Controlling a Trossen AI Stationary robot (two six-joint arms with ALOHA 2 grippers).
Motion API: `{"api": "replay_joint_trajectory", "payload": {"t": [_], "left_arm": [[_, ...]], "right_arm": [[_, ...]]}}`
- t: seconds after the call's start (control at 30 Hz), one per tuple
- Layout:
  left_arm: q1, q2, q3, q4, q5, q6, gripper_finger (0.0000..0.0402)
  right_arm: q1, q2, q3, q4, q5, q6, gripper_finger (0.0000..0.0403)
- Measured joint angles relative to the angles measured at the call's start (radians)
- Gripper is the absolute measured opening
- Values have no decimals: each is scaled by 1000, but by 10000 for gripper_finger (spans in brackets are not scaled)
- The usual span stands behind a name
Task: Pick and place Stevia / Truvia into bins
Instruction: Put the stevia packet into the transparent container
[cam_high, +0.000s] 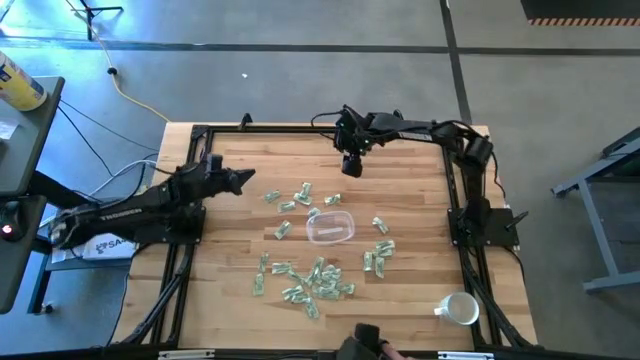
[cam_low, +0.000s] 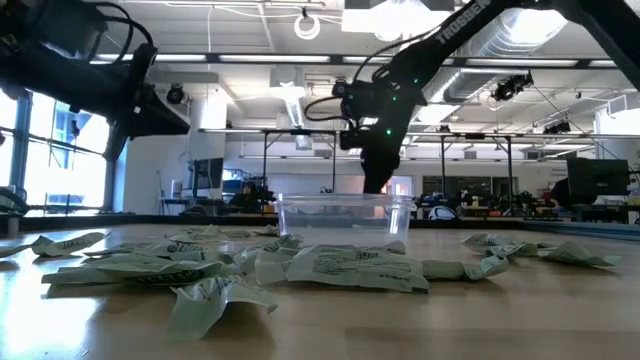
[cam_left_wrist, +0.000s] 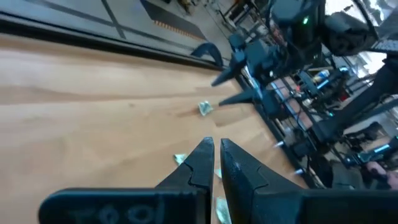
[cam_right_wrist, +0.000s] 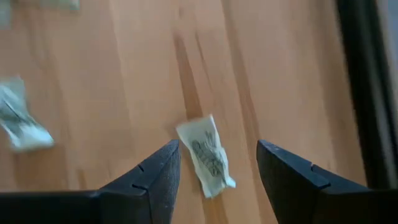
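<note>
Wooden tabletop (cam_high: 230, 250) strewn with Stevia sachets (cam_high: 318, 279) around a clear bowl (cam_high: 330, 228); right hand (cam_right_wrist: 217, 163), fingers apart, above one sachet (cam_right_wrist: 206, 155); left hand (cam_left_wrist: 217, 153) nearly closed, empty.

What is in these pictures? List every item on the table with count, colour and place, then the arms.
Stevia sachets: many, too many to count exactly, pale green and white, scattered over the middle and near half of the table, mostly around the bowl.
Bowl: one, clear plastic, roughly oval and shallow, table centre.
Mug: one, white with a handle, near right corner.
Table: one, light wood with a black frame.
Left gripper: dark, fingers nearly together, empty, above the left part of the table.
Right gripper: dark, open, above a single sachet near the table's far edge.
</note>
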Motion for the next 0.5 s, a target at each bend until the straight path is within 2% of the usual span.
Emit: {"api": "replay_joint_trajectory", "payload": {"t": [0.23,0.5], "left_arm": [[220,55,0,0,243,51,62],[356,164,0,23,389,111,62]], "right_arm": [[-5,51,1,3,1,-65,201],[-7,94,1,-7,0,-64,201]]}}
